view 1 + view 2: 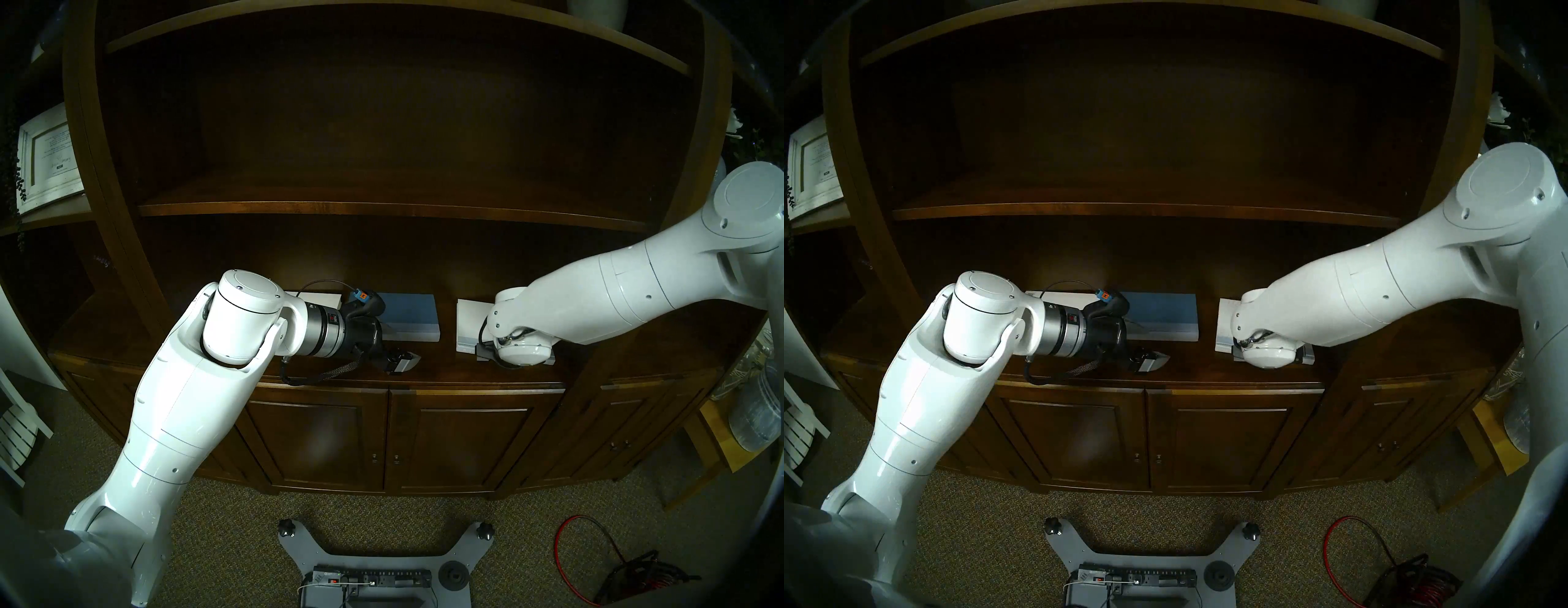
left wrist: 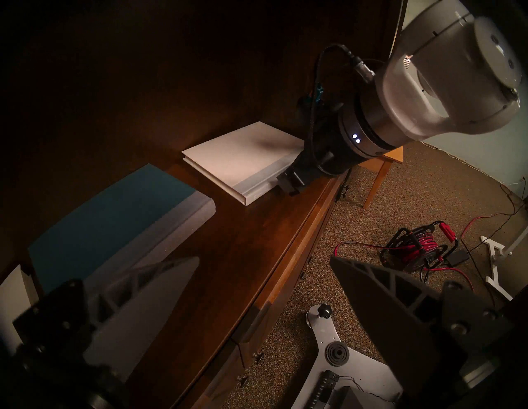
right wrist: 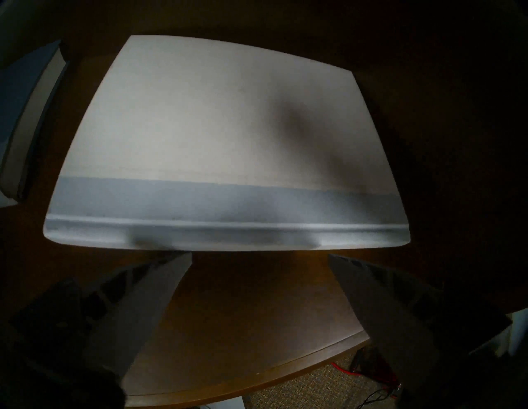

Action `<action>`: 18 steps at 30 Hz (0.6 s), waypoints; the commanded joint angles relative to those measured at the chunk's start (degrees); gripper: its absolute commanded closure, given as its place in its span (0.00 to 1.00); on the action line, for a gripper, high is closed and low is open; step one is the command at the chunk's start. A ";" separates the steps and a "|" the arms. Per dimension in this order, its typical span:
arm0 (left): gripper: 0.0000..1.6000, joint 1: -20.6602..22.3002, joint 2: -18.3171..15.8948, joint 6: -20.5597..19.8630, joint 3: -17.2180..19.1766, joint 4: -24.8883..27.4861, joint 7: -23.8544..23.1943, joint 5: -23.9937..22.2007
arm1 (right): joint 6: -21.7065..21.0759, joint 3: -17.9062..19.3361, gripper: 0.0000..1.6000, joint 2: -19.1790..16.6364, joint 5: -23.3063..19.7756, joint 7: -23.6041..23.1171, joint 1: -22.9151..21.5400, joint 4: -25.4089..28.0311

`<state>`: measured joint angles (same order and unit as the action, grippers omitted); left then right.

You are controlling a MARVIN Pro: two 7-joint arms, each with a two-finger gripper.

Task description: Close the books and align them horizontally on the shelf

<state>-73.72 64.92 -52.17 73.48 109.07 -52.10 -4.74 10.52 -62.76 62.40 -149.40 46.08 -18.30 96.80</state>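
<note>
Three closed books lie flat in a row on the shelf point(image 1: 428, 354). The blue book point(image 1: 409, 316) is in the middle, the white book point(image 3: 223, 137) with the grey-blue spine strip is on the right, and a third white book point(image 1: 316, 299) sits at the left, mostly hidden behind the left arm's wrist.

The right gripper point(image 3: 258, 268) hangs just in front of the white book's spine, its fingers spread with bare shelf between them and the tips close to the spine edge; whether they touch it cannot be told. The spine runs across the view, parallel to the shelf's front edge, so the book's long axis already lies roughly along the shelf. It lies straight ahead of this gripper, deeper into the shelf, and the right arm is clearly the nearer one.

The left gripper point(image 2: 264, 265) is also spread and holds nothing. It hovers at the shelf's front edge, one finger over the wood just in front of the blue book's pale spine, the other out over the carpet.

The step in hand looks like squaring the white book, probably by nudging its spine. There is a clear gap between it and the blue book, and open shelf in front. Behind it the shelf is too dark to judge.
</note>
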 commanded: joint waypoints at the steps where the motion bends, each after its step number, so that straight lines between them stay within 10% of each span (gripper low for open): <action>1: 0.00 1.65 0.20 0.32 0.51 1.07 -0.15 -0.14 | 5.86 -2.14 0.00 -2.70 6.05 -1.64 -4.99 4.53; 18: 0.00 1.69 0.19 0.32 0.50 1.07 -0.18 -0.14 | 8.69 -4.69 0.00 -3.57 10.12 -7.45 -4.58 3.96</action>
<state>-73.72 64.92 -52.17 73.48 109.07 -52.10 -4.73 19.48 -68.87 58.12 -139.51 39.71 -22.34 104.79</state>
